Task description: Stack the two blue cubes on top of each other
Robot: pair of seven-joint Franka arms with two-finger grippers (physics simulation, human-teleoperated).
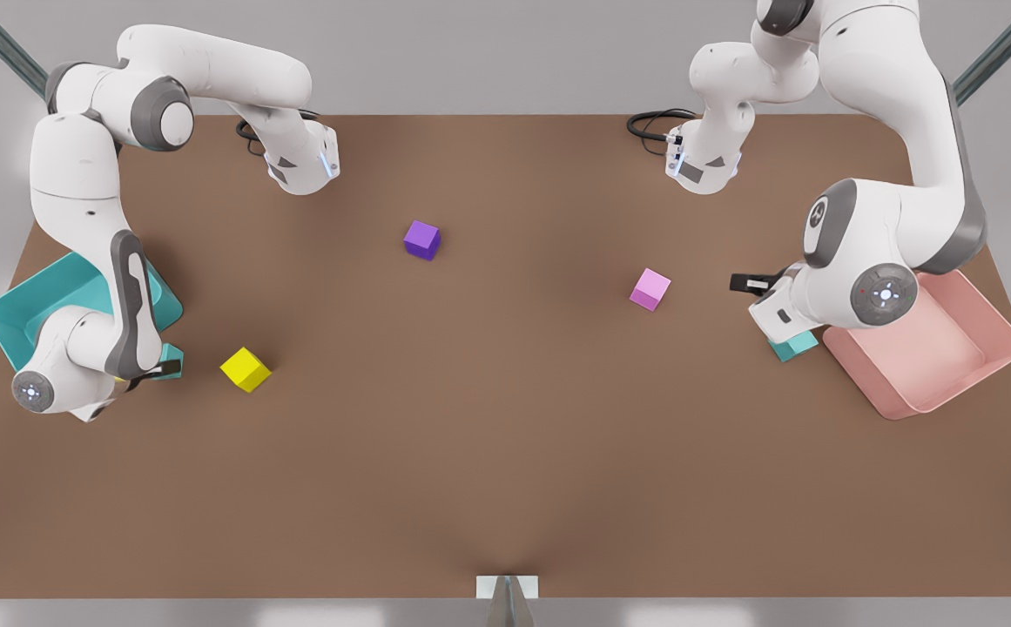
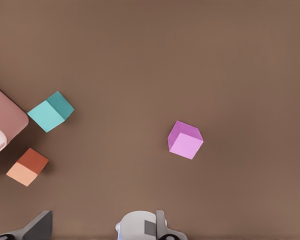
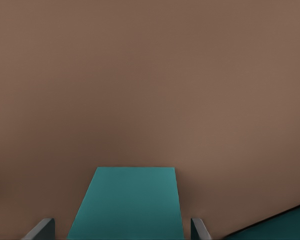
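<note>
here the right tool [image 3: 122, 231] straddles one blue cube [image 3: 127, 202], fingers spread.

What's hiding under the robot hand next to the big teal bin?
A teal cube sits on the table between the right gripper's open fingers. In the front view the arm covers most of it. The left gripper waits by the pink tray.

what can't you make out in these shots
- front view: one teal cube mostly hidden by the right gripper and its arm; other teal cube half covered by the left gripper and wrist
- right wrist view: cube's near end cut off by the frame edge, so finger contact unclear
</note>
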